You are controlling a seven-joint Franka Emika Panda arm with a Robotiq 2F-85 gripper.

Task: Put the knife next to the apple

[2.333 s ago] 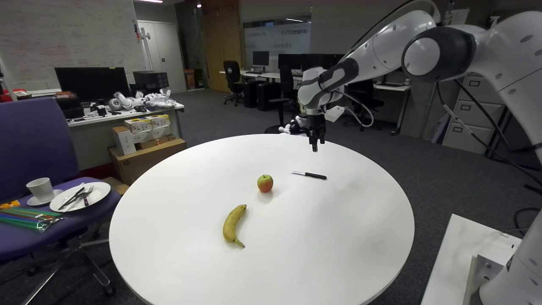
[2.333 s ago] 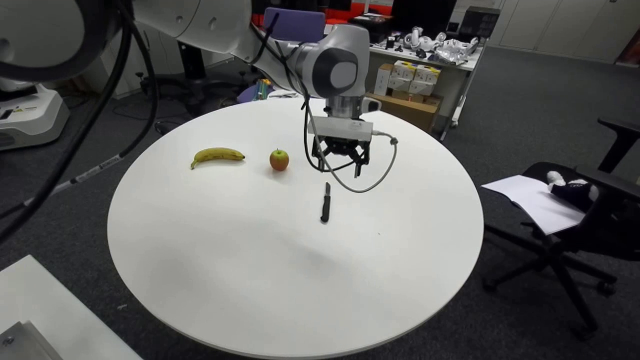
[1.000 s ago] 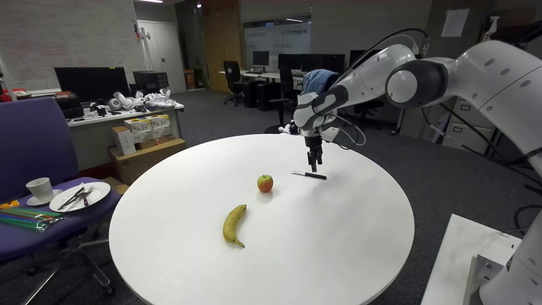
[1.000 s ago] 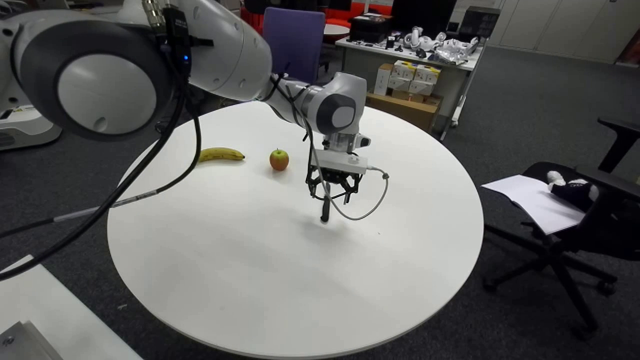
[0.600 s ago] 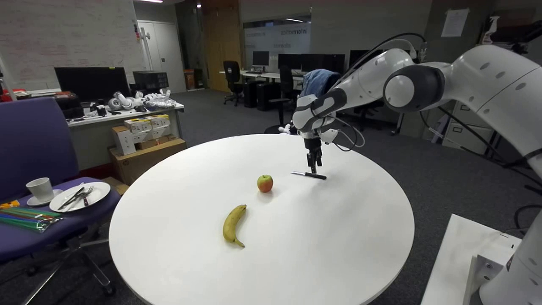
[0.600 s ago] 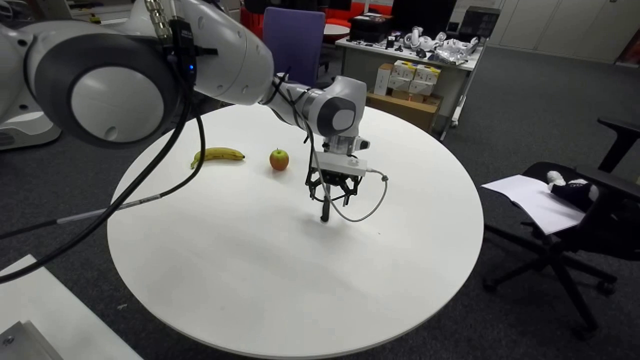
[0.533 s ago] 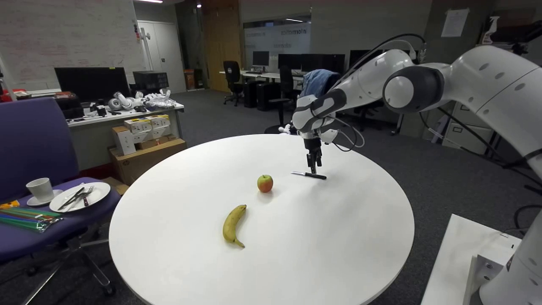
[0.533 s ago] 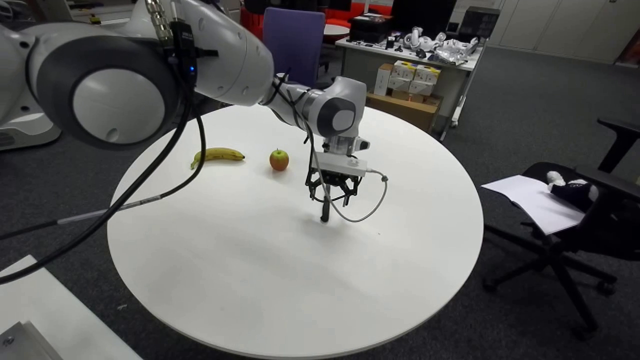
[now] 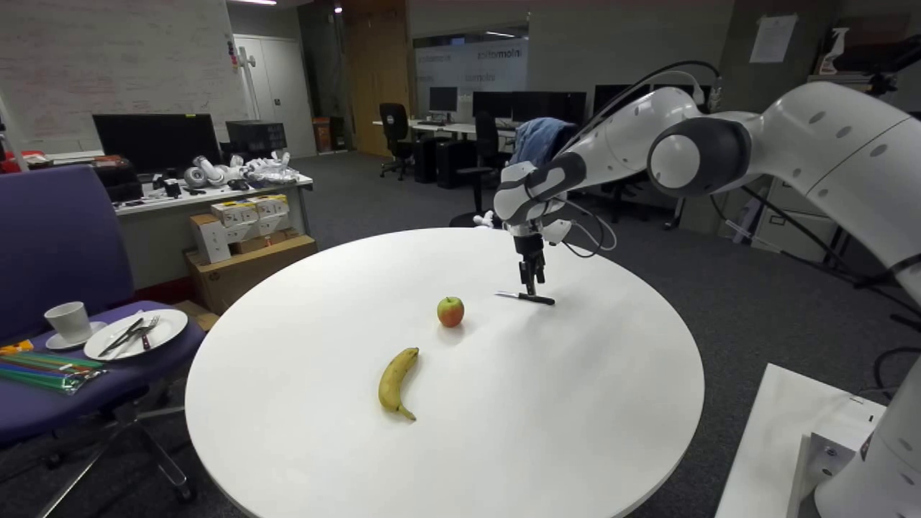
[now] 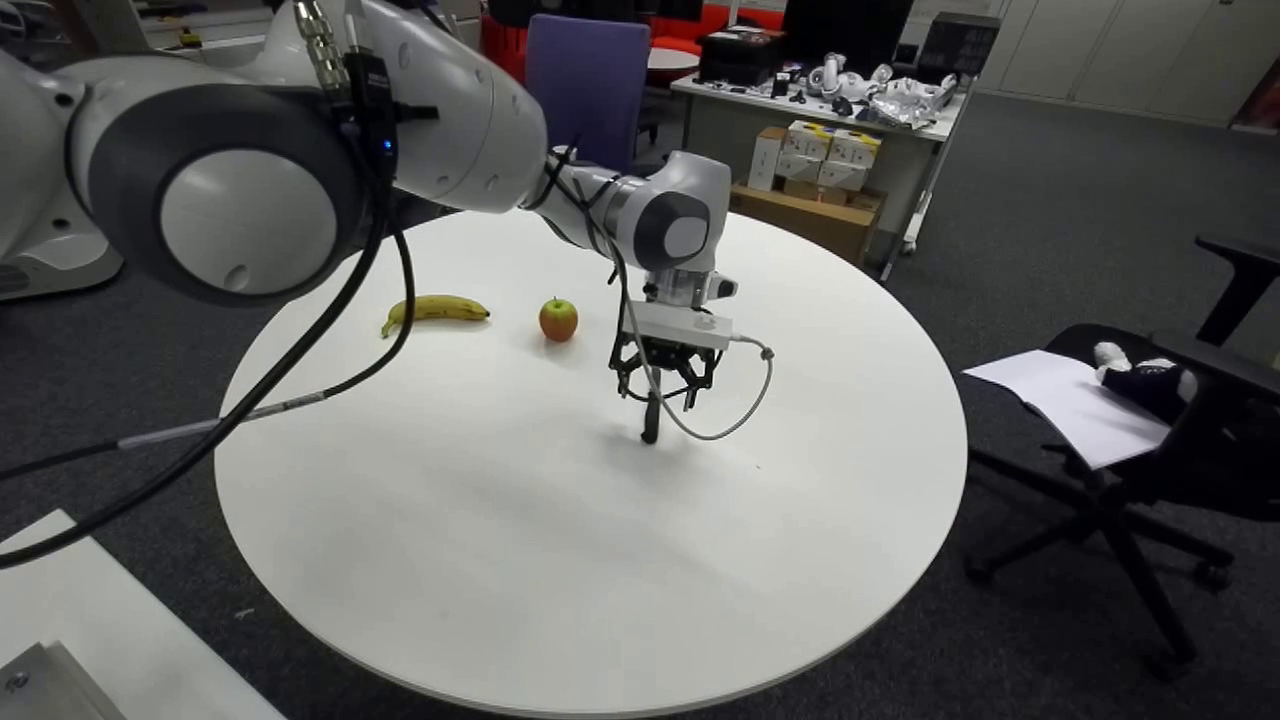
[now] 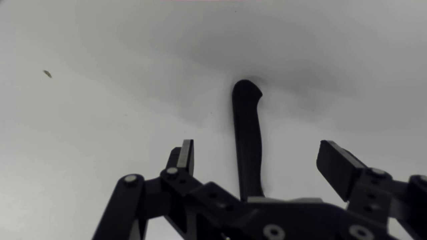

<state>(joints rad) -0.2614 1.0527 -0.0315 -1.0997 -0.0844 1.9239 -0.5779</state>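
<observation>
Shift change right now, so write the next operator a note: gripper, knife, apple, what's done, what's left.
Gripper: open, fingers on either side of the knife at its handle in the wrist view, with gaps showing on both sides.
Knife: lying on the table, apart from the apple.
Apple: on the table, roughly between knife and banana in both exterior views.
Done: fingers lined up with the handle; knife not yet grasped.
Left: probably close on the handle, lift, carry the knife over, set it down beside the apple, release.
</observation>
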